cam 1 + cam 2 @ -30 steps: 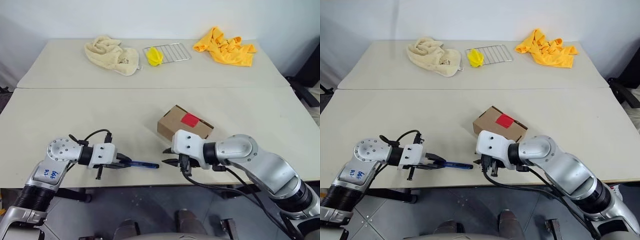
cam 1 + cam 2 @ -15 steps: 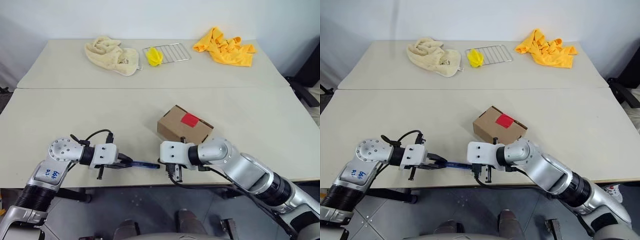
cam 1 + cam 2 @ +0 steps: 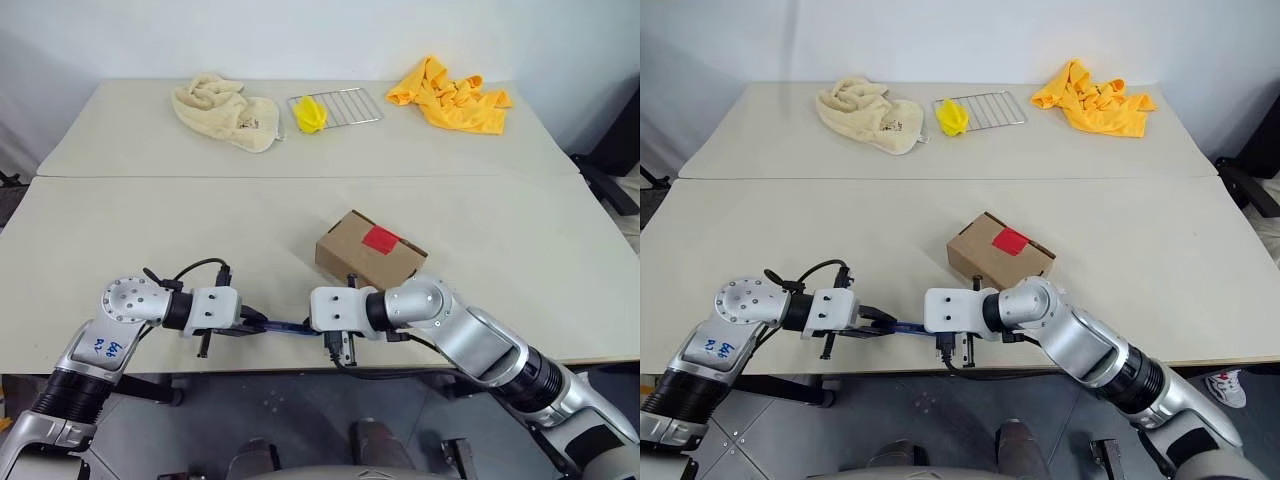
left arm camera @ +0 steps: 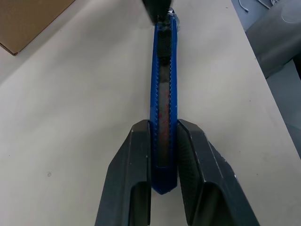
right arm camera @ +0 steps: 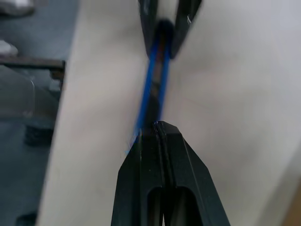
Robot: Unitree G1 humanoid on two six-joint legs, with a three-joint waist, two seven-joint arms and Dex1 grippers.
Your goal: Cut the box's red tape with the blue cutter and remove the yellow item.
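My left gripper (image 3: 256,322) is shut on one end of the blue cutter (image 3: 285,326), holding it just above the table's front edge. The left wrist view shows the fingers (image 4: 188,155) clamping the cutter (image 4: 162,89) on both sides. My right gripper (image 3: 312,328) is shut, its tips (image 5: 157,125) at the cutter's free end (image 5: 155,84). I cannot tell whether they pinch its thin tip. The brown box (image 3: 365,258) stands closed just behind the right gripper, with red tape (image 3: 381,238) on its lid. The yellow item is in plain view.
On the far table lie a cream towel (image 3: 225,107), a wire rack (image 3: 345,103) with a small yellow lump (image 3: 309,113) on it, and an orange-yellow cloth (image 3: 450,95). A seam (image 3: 300,177) separates the two tables. The near table's front edge (image 3: 200,372) runs just below both grippers.
My right gripper has swung left, away from the box's front, up to the cutter's free end. The left gripper and the cutter have kept still.
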